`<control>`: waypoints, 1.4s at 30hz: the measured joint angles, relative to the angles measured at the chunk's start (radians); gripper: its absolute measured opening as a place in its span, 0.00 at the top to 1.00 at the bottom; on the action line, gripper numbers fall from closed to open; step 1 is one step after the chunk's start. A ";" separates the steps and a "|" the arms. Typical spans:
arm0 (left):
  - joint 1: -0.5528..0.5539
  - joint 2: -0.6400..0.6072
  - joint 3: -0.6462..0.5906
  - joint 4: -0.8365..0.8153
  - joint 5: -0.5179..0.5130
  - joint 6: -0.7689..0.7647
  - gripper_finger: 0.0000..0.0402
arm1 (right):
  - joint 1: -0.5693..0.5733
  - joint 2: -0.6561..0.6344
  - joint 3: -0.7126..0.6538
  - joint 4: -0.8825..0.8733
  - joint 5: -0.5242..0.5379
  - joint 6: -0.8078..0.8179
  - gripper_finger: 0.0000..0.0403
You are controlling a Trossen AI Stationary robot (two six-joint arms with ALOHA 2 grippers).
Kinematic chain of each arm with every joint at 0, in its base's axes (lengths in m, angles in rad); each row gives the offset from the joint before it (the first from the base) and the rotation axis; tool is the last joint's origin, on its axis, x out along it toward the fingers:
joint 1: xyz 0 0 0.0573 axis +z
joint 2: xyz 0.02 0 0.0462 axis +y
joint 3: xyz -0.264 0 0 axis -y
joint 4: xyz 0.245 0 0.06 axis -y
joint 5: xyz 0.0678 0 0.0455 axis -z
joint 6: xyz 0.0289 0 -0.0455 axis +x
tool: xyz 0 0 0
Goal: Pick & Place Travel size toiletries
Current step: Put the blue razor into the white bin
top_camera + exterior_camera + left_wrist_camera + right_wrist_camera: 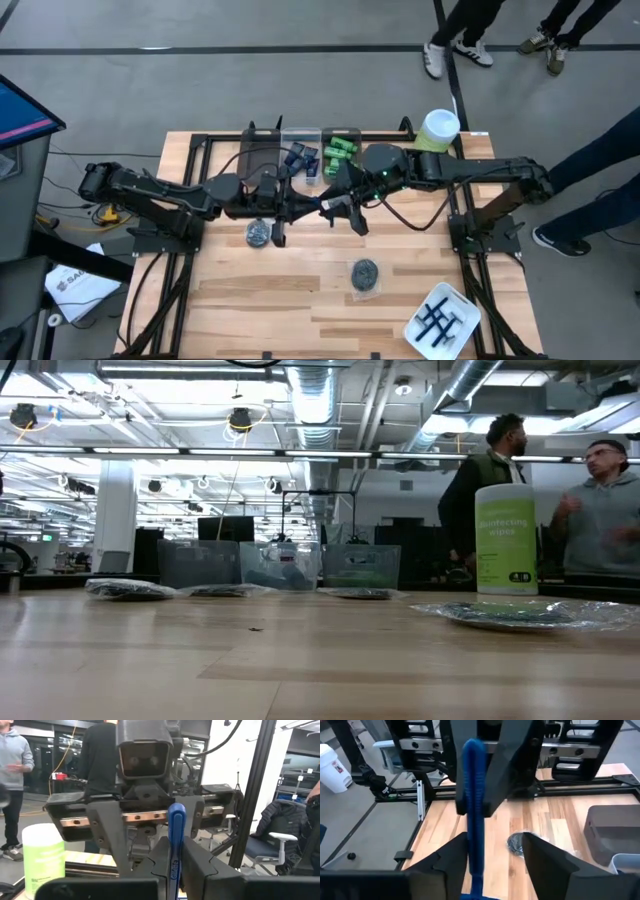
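Both arms meet above the table's middle. My left gripper (303,208) is shut on a thin blue razor (473,800), one of the travel size toiletries. My right gripper (495,865) faces it, open, with the razor's free end between its fingers, close to one finger (451,857). Four round dark grey crinkly packets (258,233) (364,272) lie flat on the table. Green mini bottles (340,150) and blue items (300,158) sit in clear bins at the far edge. My left gripper pinches the razor's blue handle (174,867) between its two fingers (200,870). The fingers come about level from the table's left. The razor sticks out past the fingertips toward my right gripper, lifted clear of the table. My right gripper: I cannot tell whether its finger touches the razor.
A tall green canister with a white lid (438,130) stands at the far right. A white tray (442,318) with several razors sits at the near right corner. People stand beyond the far edge (490,480) and at the table's right (600,190).
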 joint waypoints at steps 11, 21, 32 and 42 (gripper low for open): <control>0.003 0.000 0.000 0.008 0.000 0.003 0.96 | -0.002 0.000 0.000 0.013 -0.001 -0.024 0.89; 0.000 -0.005 0.000 0.008 0.000 0.002 0.89 | 0.005 -0.007 0.000 0.020 0.019 -0.041 0.96; -0.039 -0.197 0.001 -0.241 -0.064 -0.027 0.56 | 0.009 -0.194 0.000 -0.176 0.166 -0.005 0.96; -0.074 -0.325 0.001 -0.455 -0.074 -0.026 0.70 | 0.311 -0.212 -0.081 -0.709 0.317 0.435 0.96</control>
